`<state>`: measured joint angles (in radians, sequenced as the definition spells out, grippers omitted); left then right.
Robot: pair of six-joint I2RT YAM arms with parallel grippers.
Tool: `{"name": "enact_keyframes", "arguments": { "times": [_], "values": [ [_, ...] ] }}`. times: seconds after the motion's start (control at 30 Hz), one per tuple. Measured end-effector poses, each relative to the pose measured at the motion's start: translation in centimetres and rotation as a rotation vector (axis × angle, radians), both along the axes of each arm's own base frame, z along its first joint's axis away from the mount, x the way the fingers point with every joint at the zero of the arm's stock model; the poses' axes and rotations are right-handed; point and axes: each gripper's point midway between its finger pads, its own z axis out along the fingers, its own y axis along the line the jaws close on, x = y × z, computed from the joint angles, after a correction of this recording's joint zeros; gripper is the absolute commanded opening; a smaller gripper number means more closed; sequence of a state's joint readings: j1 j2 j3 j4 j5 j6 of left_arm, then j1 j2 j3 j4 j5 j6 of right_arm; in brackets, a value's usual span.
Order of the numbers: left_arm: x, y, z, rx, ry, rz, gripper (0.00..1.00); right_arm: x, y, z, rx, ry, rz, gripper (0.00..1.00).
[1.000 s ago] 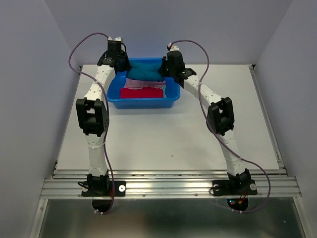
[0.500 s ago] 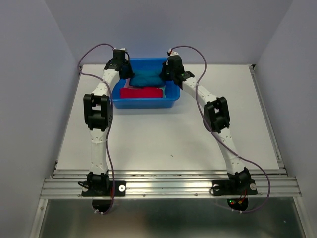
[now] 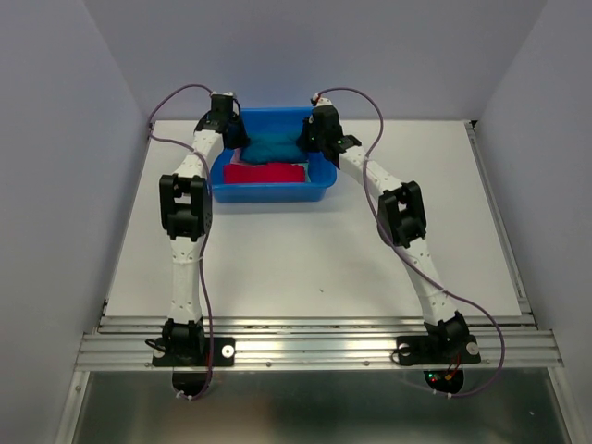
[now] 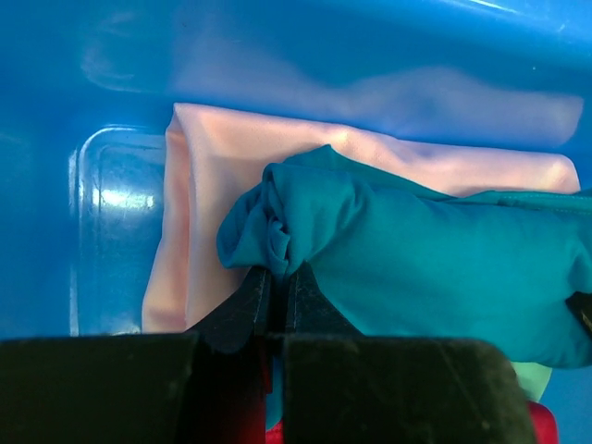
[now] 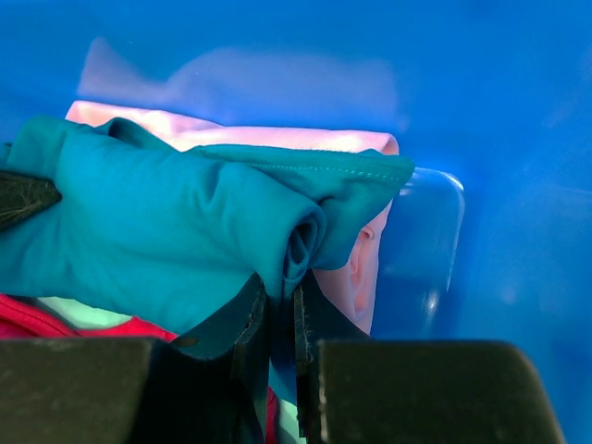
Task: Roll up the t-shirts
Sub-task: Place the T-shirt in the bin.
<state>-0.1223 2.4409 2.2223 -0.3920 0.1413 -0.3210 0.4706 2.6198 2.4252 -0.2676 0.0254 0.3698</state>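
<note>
A rolled teal-blue t-shirt [image 3: 274, 146] lies across the back of the bright-blue tub [image 3: 268, 192], on top of a pink shirt [image 4: 222, 166]. A red shirt [image 3: 266, 173] lies in front of it. My left gripper [image 4: 277, 277] is shut on the left end of the teal roll [image 4: 388, 259]. My right gripper [image 5: 282, 294] is shut on the roll's right end [image 5: 166, 231]. The pink shirt shows beneath in the right wrist view [image 5: 370, 259]. Both grippers are inside the tub, the left gripper [image 3: 228, 125] at its back left and the right gripper [image 3: 313, 129] at its back right.
The tub stands at the back middle of the white table [image 3: 314, 259]. Its blue walls [image 4: 111, 74] close in around both grippers. A pale green cloth edge [image 5: 74, 313] shows under the teal roll. Grey walls enclose the table on three sides.
Both grippers have carried the teal roll down into the tub, covering most of the pink shirt that showed a second ago. Little motion in the last half second.
</note>
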Motion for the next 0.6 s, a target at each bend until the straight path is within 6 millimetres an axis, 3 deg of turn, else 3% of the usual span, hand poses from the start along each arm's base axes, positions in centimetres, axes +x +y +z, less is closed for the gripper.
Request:
{"name": "enact_keyframes", "arguments": {
  "times": [0.07, 0.1, 0.13, 0.17, 0.2, 0.27, 0.37, 0.43, 0.6],
  "values": [
    [0.2, 0.0, -0.4, -0.002, 0.004, 0.002, 0.1, 0.0, 0.0, 0.0, 0.0, -0.001, 0.0, 0.1],
    [0.3, -0.1, -0.6, -0.002, 0.005, 0.002, 0.25, 0.0, 0.0, 0.0, 0.001, -0.002, 0.0, 0.14],
    [0.3, -0.1, -0.9, -0.002, 0.009, 0.002, 0.35, 0.0, 0.0, 0.1, 0.001, -0.004, 0.0, 0.32],
    [0.3, -0.1, -1.2, -0.004, 0.015, 0.004, 0.5, 0.1, 0.1, 0.1, 0.002, -0.005, 0.0, 0.46],
    [0.2, -0.1, -1.4, -0.007, 0.02, 0.008, 0.54, 0.1, 0.1, 0.1, 0.004, -0.005, 0.0, 0.46],
    [0.2, 0.0, -1.5, -0.006, 0.024, 0.011, 0.57, 0.1, 0.1, 0.2, 0.002, -0.009, 0.001, 0.57],
    [0.3, 0.4, -1.5, -0.005, 0.023, 0.016, 0.58, 0.2, 0.0, 0.2, 0.002, -0.012, 0.002, 0.6],
    [0.2, 0.4, -1.5, -0.004, 0.025, 0.017, 0.58, 0.2, 0.0, 0.3, 0.003, -0.014, 0.001, 0.71],
    [-0.1, 0.7, -0.9, 0.002, 0.022, 0.025, 0.57, -0.3, 0.0, 0.1, -0.016, -0.014, 0.018, 0.77]
  ]
}}
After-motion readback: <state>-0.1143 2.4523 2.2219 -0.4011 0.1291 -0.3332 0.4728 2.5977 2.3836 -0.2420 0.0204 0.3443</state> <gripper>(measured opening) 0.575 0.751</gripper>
